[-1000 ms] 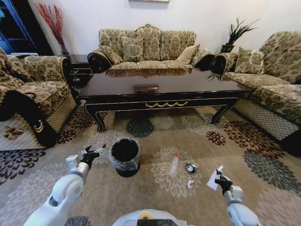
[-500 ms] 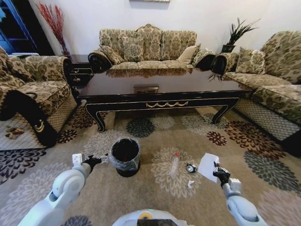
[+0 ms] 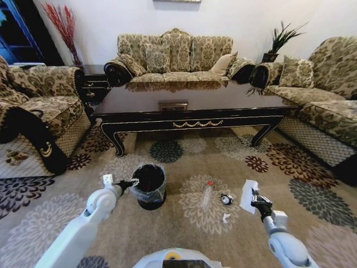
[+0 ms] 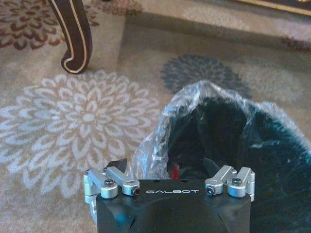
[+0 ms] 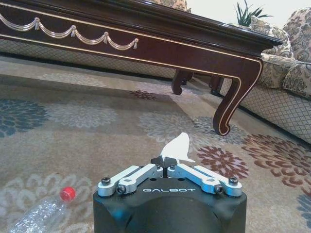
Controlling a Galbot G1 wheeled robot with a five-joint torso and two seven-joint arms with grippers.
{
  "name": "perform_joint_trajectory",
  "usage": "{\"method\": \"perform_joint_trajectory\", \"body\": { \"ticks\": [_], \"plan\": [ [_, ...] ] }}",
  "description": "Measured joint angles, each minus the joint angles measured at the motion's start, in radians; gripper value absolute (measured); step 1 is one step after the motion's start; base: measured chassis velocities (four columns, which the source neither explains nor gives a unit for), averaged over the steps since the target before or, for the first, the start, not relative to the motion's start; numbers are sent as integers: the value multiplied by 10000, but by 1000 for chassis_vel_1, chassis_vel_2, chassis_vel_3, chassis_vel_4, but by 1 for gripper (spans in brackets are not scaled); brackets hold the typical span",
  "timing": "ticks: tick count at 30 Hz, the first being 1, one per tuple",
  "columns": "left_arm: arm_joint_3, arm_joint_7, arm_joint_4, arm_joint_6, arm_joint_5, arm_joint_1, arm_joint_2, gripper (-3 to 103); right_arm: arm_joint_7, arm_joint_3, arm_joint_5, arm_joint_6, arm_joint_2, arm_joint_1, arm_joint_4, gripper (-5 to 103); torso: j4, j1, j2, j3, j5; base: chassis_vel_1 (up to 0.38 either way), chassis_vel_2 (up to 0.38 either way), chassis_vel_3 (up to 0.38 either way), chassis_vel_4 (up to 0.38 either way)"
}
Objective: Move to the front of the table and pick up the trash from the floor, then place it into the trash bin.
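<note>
Gripping white paper (image 3: 249,195) above the floor (image 3: 184,229), right pincer (image 3: 257,201) clamped; left pincer (image 3: 131,182) spread wide at bin (image 3: 148,186) rim.

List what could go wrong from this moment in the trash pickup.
1. The right tool pinches only the edge of the white paper, so it might slip free on the way to the trash bin.
2. The left tool sits against the bin's loose plastic liner; it could snag the liner or tip the bin.
3. The clear bottle and small dark piece lie on the floor between the paper and the bin, and a low swing could knock them.
</note>
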Motion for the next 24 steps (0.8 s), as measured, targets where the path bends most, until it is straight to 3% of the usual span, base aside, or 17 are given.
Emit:
{"method": "perform_joint_trajectory", "body": {
  "ticks": [6, 8, 15, 17, 21, 23, 24],
  "plan": [
    [483, -369, 573, 226, -387, -544, 61, 76, 16, 30, -48, 0, 119, -133, 43, 0, 0, 0, 0, 0, -1, 0, 0, 0, 0],
    [545, -426, 658, 241, -463, -627, 30, 76, 16, 35, -50, 4, 140, -150, 56, 0, 0, 0, 0, 0, 0, 0, 0, 0, 0],
    [746, -620, 745, 360, -764, -839, -6, 44, 16, 35, -49, 22, 214, -162, 89, 0, -1, 0, 0, -1, -1, 0, 0, 0, 0],
    [746, -642, 737, 382, -763, -838, 28, 44, 16, 23, -41, 23, 199, -137, 90, 0, 0, 0, -1, -1, 0, 0, 0, 0, 0],
    [687, -778, 710, 419, -787, -806, 84, 23, 16, -8, 4, 23, 141, -64, 110, 0, 1, 0, -1, -1, 0, 0, 0, 0, 0],
    [661, -792, 706, 420, -793, -804, 101, 23, 14, -16, 12, 23, 132, -60, 128, 0, 1, 0, 0, -1, 1, 0, 0, 0, 0],
    [644, -797, 704, 448, -794, -798, 128, 18, 12, -23, 28, 22, 126, -58, 143, 0, -1, 0, 0, -1, 1, 0, 0, 0, 0]
  ]
}}
